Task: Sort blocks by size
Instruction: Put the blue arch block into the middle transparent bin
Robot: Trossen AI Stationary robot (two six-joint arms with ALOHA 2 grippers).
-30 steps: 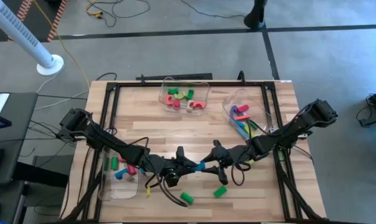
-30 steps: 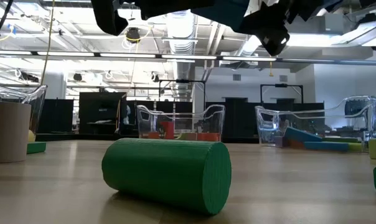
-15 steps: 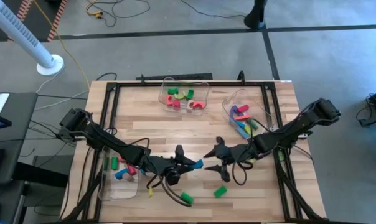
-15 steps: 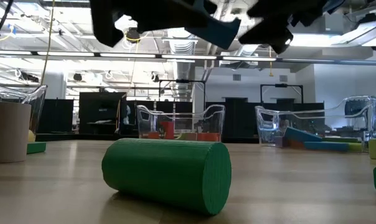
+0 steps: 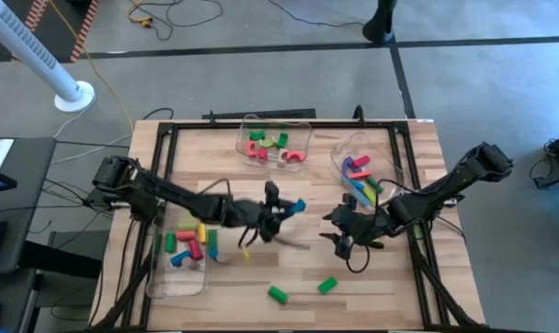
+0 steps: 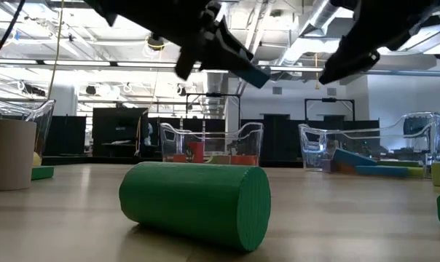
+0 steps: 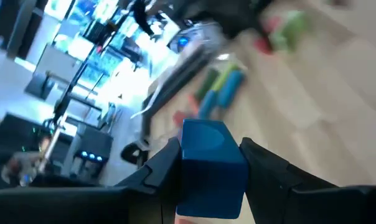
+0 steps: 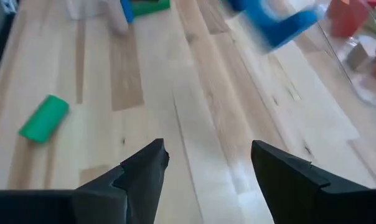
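Blocks first, nearest the front edge: 2 loose greens on the wood, a green cylinder [image 5: 278, 295] lying on its side and a smaller green block [image 5: 327, 285] just beside it to the right, neither touched. Further in, left gripper [image 5: 278, 209] hangs above mid-table w/ its fingers closed on a blue block [image 7: 210, 165], clamped from both sides per the left wrist view; the block is off the table, carried. Right gripper [image 5: 344, 229] hovers near it, to the right, fingers spread wide and holding nothing; right wrist view shows bare wood between them. Off to the left sits a clear bin [image 5: 155, 274] w/ green, red, yellow and blue pieces; at the back, a middle bin [image 5: 307, 125] w/ red, pink and green ones, and a right bin [image 5: 340, 151] w/ long blue, pink and green bars. Step in hand, as I read it: transport of the blue block toward a bin, drop not yet done. Next move needs picking the bin that matches its size, centring over the opening, then letting go low enough that it doesn't bounce out. After that, 2 greens remain for pickup.
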